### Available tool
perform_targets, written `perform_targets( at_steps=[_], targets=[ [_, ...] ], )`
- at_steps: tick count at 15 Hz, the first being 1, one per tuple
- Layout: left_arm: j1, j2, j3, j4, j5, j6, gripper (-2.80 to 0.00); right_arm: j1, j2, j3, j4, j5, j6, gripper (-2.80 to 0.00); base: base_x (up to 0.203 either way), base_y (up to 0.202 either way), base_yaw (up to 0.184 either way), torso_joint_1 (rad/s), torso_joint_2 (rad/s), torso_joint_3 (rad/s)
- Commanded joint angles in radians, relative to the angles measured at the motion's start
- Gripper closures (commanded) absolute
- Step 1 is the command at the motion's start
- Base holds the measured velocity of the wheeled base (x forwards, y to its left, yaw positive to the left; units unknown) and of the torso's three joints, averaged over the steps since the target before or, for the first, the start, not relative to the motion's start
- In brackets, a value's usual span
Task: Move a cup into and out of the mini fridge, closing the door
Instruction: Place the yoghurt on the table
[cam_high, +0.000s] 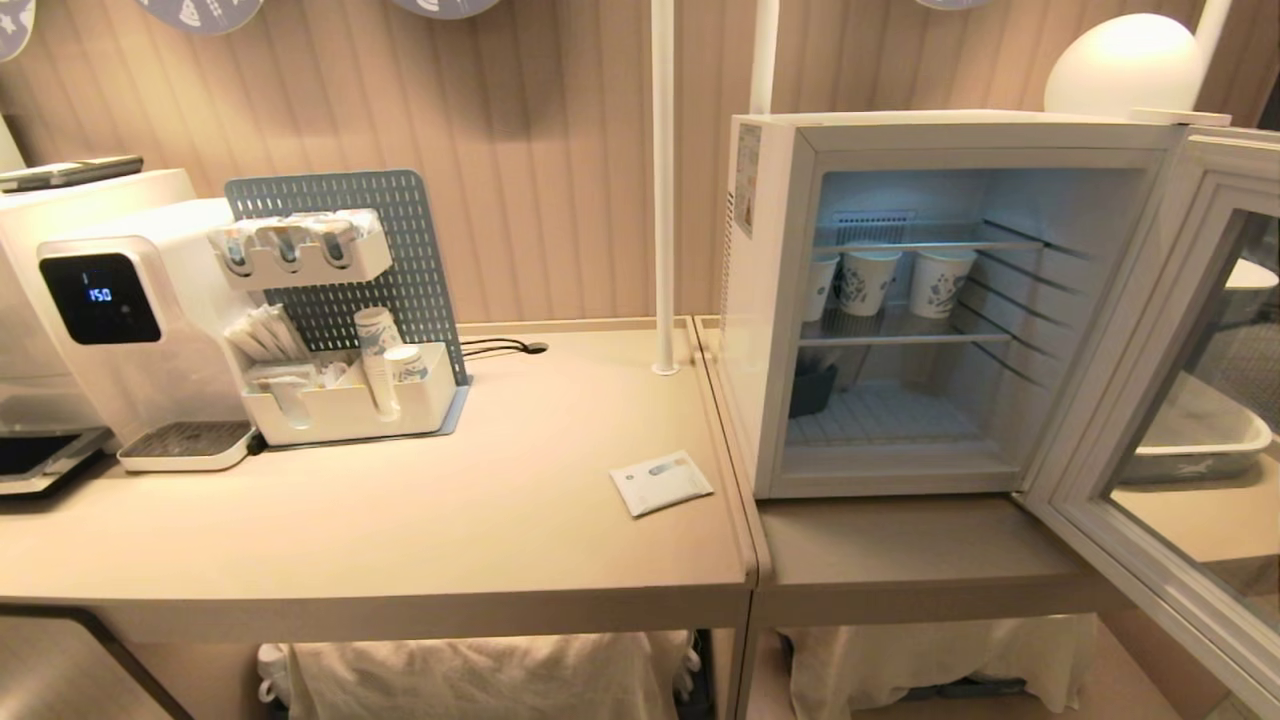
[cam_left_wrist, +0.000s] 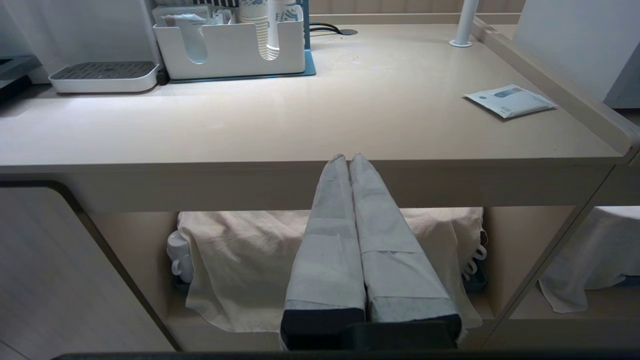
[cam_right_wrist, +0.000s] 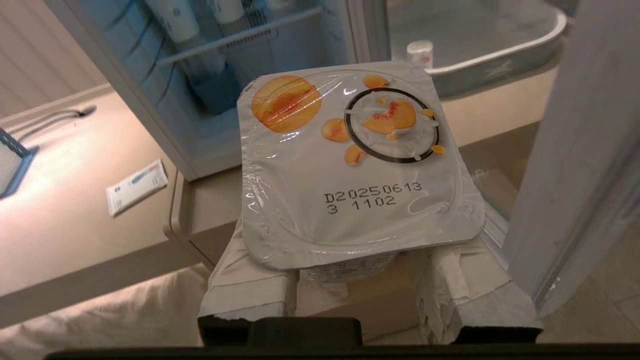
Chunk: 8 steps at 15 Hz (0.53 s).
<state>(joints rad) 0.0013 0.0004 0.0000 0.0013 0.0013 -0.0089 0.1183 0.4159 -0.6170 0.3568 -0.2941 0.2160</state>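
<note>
The cup (cam_right_wrist: 350, 165), a small white pot with a wide foil lid printed with orange peaches, sits between the paper-wrapped fingers (cam_right_wrist: 250, 290) of my right gripper (cam_right_wrist: 355, 260), which is shut on its body below the rim. It hangs in front of the mini fridge (cam_high: 770, 300), low and off the counter's front edge. The door (cam_high: 1150, 400) stands swung wide open to the right. Neither arm shows in the head view. My left gripper (cam_left_wrist: 348, 159) is shut and empty, parked below the table's front edge.
Three tall paper cups (cam_high: 870, 280) stand on the fridge's middle shelf, with a dark container (cam_high: 812, 388) below them. A white sachet (cam_high: 660, 482) lies on the table near the fridge. A cup organiser (cam_high: 350, 400) and a water dispenser (cam_high: 110, 310) stand at left. A white pole (cam_high: 662, 200) rises beside the fridge.
</note>
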Motion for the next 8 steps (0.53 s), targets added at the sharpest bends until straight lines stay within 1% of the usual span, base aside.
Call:
perform_targets(
  at_steps=[1,3,5,6,7,8],
  targets=[
    [0.000,0.000,0.002,0.000,0.000,0.000,0.00,-0.035,-0.113,0.012,0.011,0.009,0.000,0.00,0.000,0.000,0.000,0.000,0.00,0.000],
    [0.000,0.000,0.002,0.000,0.000,-0.002,0.00,-0.081,-0.215,0.055,0.009,0.024,-0.015,0.00,0.000,0.000,0.000,0.000,0.00,0.000],
    [0.000,0.000,0.002,0.000,0.000,0.000,0.00,-0.099,-0.373,0.116,-0.004,0.052,-0.058,0.00,0.000,0.000,0.000,0.000,0.00,0.000],
    [0.000,0.000,0.002,0.000,0.000,0.000,0.00,-0.103,-0.415,0.158,-0.034,0.041,-0.071,0.00,0.000,0.000,0.000,0.000,0.00,0.000],
    [0.000,0.000,0.002,0.000,0.000,0.000,0.00,-0.107,-0.426,0.242,-0.091,0.034,-0.086,0.00,0.000,0.000,0.000,0.000,0.00,0.000],
    [0.000,0.000,0.002,0.000,0.000,-0.002,0.00,-0.109,-0.423,0.344,-0.172,0.042,-0.123,0.00,0.000,0.000,0.000,0.000,0.00,0.000]
  ],
)
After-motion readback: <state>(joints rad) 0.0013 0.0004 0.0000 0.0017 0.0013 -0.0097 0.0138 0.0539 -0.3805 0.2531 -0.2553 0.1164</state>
